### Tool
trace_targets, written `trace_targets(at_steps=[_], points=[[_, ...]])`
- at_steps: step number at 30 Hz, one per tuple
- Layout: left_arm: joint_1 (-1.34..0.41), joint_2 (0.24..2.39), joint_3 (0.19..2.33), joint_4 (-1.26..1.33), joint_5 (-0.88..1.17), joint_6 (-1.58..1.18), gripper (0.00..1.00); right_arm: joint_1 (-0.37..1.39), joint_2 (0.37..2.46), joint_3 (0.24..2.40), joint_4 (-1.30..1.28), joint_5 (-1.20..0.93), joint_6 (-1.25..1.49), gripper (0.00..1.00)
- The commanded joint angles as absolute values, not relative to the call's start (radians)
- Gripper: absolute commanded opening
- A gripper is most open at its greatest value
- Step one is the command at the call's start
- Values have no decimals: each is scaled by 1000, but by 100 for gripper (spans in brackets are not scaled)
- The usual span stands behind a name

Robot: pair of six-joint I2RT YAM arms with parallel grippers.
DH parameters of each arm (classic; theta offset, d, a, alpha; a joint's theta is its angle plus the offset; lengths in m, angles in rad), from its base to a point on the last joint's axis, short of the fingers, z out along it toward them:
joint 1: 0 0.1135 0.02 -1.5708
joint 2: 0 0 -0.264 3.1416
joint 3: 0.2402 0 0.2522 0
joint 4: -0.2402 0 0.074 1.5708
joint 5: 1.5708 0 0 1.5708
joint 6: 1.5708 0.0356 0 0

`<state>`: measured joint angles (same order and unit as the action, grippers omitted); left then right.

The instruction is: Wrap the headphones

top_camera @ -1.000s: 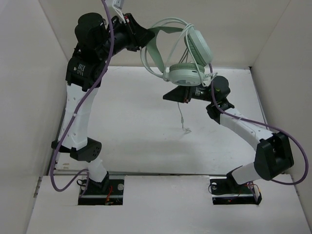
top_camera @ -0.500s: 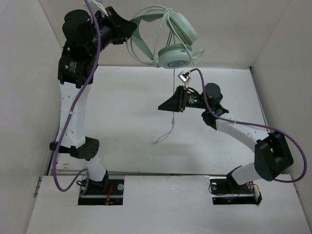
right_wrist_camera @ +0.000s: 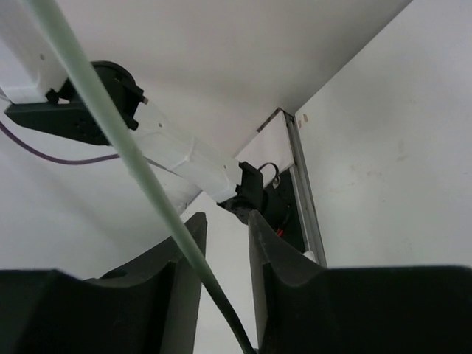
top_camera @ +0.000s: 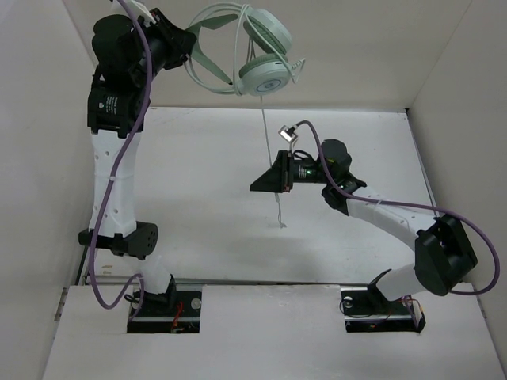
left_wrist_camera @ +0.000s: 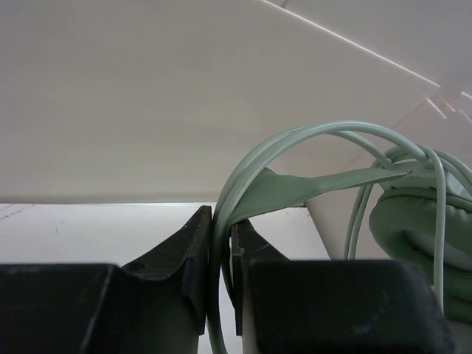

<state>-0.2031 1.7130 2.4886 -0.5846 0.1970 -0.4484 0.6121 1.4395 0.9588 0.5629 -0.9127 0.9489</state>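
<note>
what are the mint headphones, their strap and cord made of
On the pale mint-green over-ear headphones, the round earcup shells look like hard plastic, smooth and satin. The ear pad seems padded leatherette, bulging softly. The flat headband strap bends thin, so flexible plastic or synthetic leather; the thin hoops above it could be coated wire. The pale-green cord has a smooth rubbery jacket.

Both arms, the left arm (top_camera: 111, 186) and the right arm (top_camera: 388, 215), have white links and black joint housings. A purple cable (top_camera: 88, 265) runs along each one. The jaws are black and wedge-shaped. The bases (top_camera: 165, 309) are black plates.
</note>
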Motion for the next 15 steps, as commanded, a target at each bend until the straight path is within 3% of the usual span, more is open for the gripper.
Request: trace_targets(at_steps=[1,7,15], points=[[-193,1652,2481,-463,112,-489,0,642,1411,1025,499,-926,856,31],[-188,1635,2424,-466,28,-440,0,657,1405,1144,225,-910,657,2],[-229,1621,2370,-463,-40,-364,0,709,1422,1366,-167,-850,365,1]])
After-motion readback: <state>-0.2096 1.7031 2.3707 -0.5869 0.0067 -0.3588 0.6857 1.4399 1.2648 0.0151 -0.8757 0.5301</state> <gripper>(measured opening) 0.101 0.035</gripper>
